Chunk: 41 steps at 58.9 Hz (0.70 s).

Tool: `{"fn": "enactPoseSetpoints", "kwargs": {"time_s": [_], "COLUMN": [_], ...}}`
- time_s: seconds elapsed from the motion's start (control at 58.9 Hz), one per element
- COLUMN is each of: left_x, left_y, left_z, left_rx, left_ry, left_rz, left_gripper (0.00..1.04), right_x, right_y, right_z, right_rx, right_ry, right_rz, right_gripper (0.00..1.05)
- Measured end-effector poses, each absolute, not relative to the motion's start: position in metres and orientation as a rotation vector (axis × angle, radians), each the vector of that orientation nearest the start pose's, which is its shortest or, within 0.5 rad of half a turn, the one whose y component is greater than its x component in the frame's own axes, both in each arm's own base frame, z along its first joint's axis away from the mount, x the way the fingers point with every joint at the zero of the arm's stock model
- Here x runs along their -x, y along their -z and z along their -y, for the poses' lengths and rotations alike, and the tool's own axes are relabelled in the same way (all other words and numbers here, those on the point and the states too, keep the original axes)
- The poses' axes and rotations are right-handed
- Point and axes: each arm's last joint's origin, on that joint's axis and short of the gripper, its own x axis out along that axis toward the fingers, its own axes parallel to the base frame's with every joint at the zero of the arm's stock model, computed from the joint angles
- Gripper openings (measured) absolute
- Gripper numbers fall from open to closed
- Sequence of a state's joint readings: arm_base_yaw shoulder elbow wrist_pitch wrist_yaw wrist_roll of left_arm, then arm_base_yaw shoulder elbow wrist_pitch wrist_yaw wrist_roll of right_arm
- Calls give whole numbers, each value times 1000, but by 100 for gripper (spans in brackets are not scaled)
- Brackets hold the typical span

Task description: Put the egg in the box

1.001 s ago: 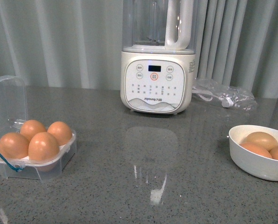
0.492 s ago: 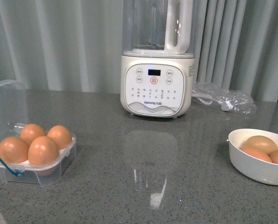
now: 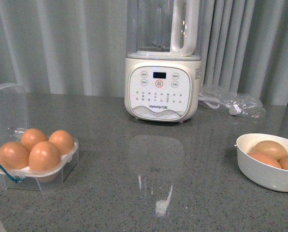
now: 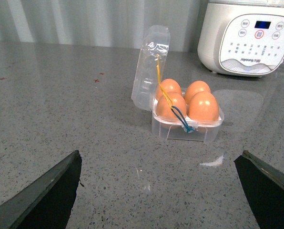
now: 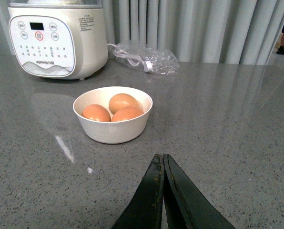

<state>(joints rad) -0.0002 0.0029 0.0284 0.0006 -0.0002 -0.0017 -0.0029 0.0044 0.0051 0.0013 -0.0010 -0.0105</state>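
Observation:
The clear egg box [image 3: 50,179] stands at the table's left with its lid up and brown eggs [image 3: 44,155] in all its holes. It also shows in the left wrist view [image 4: 187,129], with a blue-yellow cord across the front egg [image 4: 203,107]. My left gripper [image 4: 159,160] is open and empty, well short of the box. A white bowl [image 3: 260,169] at the right holds three brown eggs [image 5: 123,102]. My right gripper [image 5: 161,159] is shut and empty, a little in front of the bowl [image 5: 114,131]. Neither arm shows in the front view.
A white blender [image 3: 163,87] with a clear jug stands at the back middle. A clear plastic bag with a cable [image 3: 233,102] lies to its right. Grey curtains hang behind the grey stone table [image 3: 149,193].
The whole front view has shifted slightly: the box and bowl sit a little lower than earlier. Nothing on the table has been moved.

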Motion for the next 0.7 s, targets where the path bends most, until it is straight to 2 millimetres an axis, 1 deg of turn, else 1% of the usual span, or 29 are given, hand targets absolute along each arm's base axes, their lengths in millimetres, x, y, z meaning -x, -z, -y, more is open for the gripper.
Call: {"fn": "enactPoseSetpoints", "kwargs": {"time_s": [0.153,0.221,0.288,0.322,0.373,0.424,0.441,0.56,0.628,0.662,0.696], "left_x": [-96,-96,-96,-96,-96,-96,-96,-96,-96,-96,-96], "left_y": [-173,-173,-173,-173,-173,-173,-173,-173,-173,-173,-173], "left_z": [0,0,0,0,0,0,0,0,0,0,0], "left_rx": [2,2,2,2,2,2,2,2,2,2,2], "left_ry": [-1,0,0,0,0,0,0,0,0,0,0], "left_rz": [26,26,26,26,26,26,26,26,26,26,26], "left_gripper": [98,98,98,98,98,98,98,98,98,98,98], "right_x": [-98,-98,-98,-98,-98,-98,-98,-98,-98,-98,-98], "right_y": [-165,-165,-165,-165,-165,-165,-165,-165,-165,-165,-165], "right_z": [0,0,0,0,0,0,0,0,0,0,0], "right_rx": [11,10,10,10,11,11,10,10,10,9,9], "right_ry": [2,2,2,1,2,2,2,2,2,2,2], "right_rz": [2,2,2,2,2,2,2,2,2,2,2], "right_gripper": [3,18,28,35,42,53,58,87,97,100,98]}}
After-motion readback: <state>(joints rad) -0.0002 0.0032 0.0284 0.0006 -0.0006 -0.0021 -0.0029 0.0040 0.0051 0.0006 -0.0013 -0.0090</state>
